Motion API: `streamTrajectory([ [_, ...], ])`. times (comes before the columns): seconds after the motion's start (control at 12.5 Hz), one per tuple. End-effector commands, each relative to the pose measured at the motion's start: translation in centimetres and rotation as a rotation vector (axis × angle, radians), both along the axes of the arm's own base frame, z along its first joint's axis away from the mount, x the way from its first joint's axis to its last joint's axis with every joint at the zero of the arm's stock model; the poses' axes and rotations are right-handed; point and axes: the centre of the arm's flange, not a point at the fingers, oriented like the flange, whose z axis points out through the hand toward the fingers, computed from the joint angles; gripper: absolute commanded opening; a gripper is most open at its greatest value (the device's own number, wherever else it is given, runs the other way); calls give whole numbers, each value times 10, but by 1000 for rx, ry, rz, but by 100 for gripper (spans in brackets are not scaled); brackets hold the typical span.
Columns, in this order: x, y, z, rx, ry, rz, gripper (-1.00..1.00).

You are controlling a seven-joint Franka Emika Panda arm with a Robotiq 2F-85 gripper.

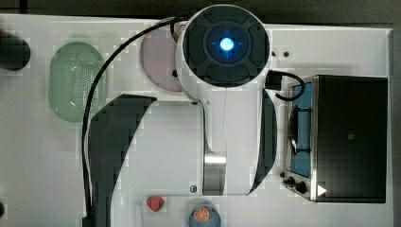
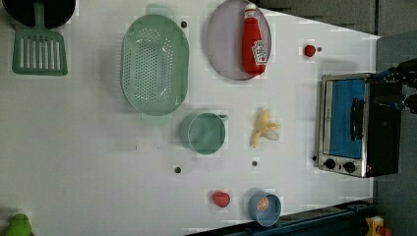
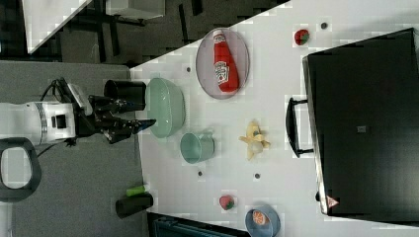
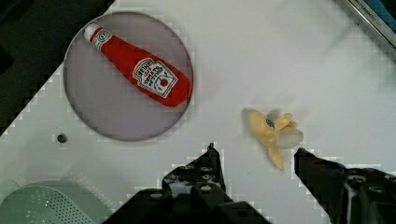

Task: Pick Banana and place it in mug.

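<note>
Risks, as judged from the present layout:
- Banana (image 2: pixel 264 133): half-peeled, flaps splayed, flat on the white table (image 2: pixel 98 147). Irregular shape; likely to slip or twist if pinched on a loose flap instead of the body.
- Mug (image 2: pixel 202 132): small green cup, upright, mouth narrow against the banana's spread. Possible snag on the rim, or tipping of the mug on a low or off-centre release.
- Colander (image 2: pixel 155 64): larger green perforated bowl, just beside the mug on the left view's upper left. Similar colour; possible wrong drop target.
- Ketchup bottle (image 4: pixel 138 71) on its round plate (image 4: pixel 84 107): near the banana, apart from it; possible brush on a wide approach.
- Toaster oven (image 2: pixel 355 123): on the left view's right of the banana; little margin on that side.

Position of the task item: banana between mug and toaster oven in the left view, near the mug, not touching it.

Pincer (image 4: pixel 257 161): open, partly spread, fingers either side of a bare gap. Empty. Touching nothing. Raised above the table, banana lying just off the gap in the wrist view.
</note>
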Motion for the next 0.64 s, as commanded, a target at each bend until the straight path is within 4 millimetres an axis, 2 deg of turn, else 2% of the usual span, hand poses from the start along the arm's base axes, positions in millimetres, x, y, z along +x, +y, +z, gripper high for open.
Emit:
streamTrajectory([
  [0.08,-140,-48,43,17,75,-6,54],
  [0.24,-140,-47,25,19,111,1,97],
  [0.4,-137,-43,-14,22,156,32,100],
  [0.64,-122,-35,-83,17,142,132,100],
])
